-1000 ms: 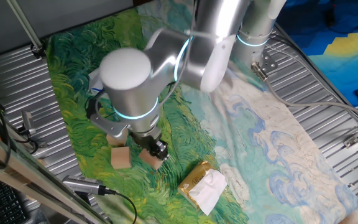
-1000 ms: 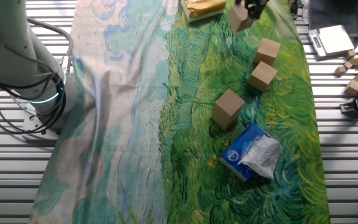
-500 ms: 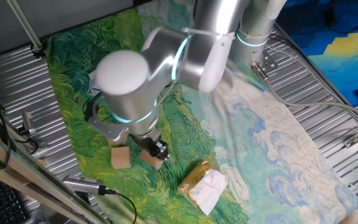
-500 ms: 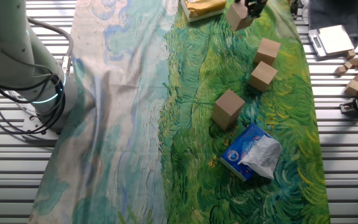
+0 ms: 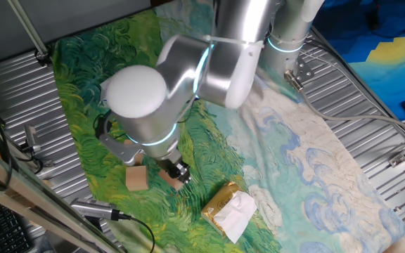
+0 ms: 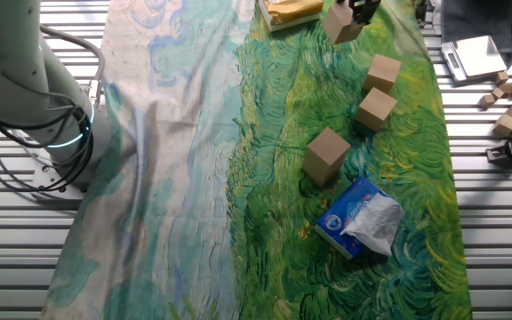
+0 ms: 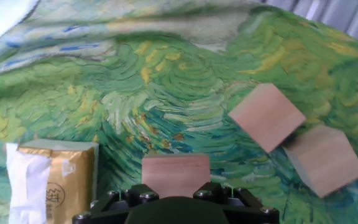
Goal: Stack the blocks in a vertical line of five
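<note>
Blocks are what I am working with, and one of them [image 7: 175,176] sits between my fingers right now: in the hand view its tan face fills the gap just above the gripper [image 7: 176,200], so I read the fingers as closed on it, and in the other fixed view the same block [image 6: 338,23] hangs tilted under the dark fingertips at the top edge of the picture. From the side, my gripper [image 5: 177,171] is low over the green painted cloth [image 5: 90,84], with the held block only partly visible behind it and a second block [image 5: 136,178] lying flat on the cloth just beside it. Moving outward, the hand view shows two blocks touching corner to edge ahead of me, one [image 7: 266,116] nearer and one [image 7: 323,160] further right; I take these for the pair [image 6: 382,71] and [image 6: 376,108] that lie close together in the other fixed view. A further block [image 6: 327,155] stands apart from them, near the blue-and-white packet [image 6: 360,218]. The yellow packet with white tissue [image 5: 230,207] lies near my hand on the cloth. I count four blocks for certain; a fifth I cannot pick out. As I judge it, no block rests on another anywhere, so the stack is not yet begun: I hold the first piece, and every placement is left to do.
</note>
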Motion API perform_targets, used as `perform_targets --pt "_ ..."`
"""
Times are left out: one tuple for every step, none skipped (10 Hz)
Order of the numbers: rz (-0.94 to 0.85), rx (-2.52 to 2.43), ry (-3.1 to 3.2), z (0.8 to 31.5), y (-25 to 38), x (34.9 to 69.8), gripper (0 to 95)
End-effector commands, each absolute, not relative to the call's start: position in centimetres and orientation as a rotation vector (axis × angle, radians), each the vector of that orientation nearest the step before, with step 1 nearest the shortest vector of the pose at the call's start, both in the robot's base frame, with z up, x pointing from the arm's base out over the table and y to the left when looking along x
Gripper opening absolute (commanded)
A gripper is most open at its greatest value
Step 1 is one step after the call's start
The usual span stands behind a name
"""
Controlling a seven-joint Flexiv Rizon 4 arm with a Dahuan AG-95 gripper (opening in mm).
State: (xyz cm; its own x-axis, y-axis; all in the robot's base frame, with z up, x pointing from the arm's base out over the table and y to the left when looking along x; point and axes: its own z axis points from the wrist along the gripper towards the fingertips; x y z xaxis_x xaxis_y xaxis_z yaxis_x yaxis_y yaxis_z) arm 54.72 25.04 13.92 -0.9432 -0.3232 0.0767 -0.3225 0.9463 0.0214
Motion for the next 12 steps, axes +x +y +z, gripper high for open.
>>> perform_targets --pt "-0.02 0.433 -3.036 13.9 25.0 54.8 0.0" --pt "-0.044 0.488 -3.022 13.9 25.0 54.8 0.0" --pt "-0.053 0.501 -3.011 13.9 25.0 54.8 0.0" --pt "-0.038 0.515 -3.007 13.9 25.0 54.8 0.0" --pt "-0.035 0.505 -3.019 13.9 25.0 54.8 0.0" --pt "-0.031 0.498 -3.031 13.9 25.0 54.8 0.0" --pt "-0.035 0.5 -3.04 13.9 25.0 54.8 0.0" --pt "-0.041 0.51 -3.042 13.9 25.0 54.8 0.0" --pt "-0.11 0.514 -3.053 14.8 21.9 54.7 0.0" --pt "-0.154 0.499 -3.074 15.0 19.5 54.6 0.0" --pt "-0.164 0.503 -3.084 15.0 17.9 54.6 0.0" --pt "-0.168 0.522 -3.085 15.3 15.7 54.8 0.0"
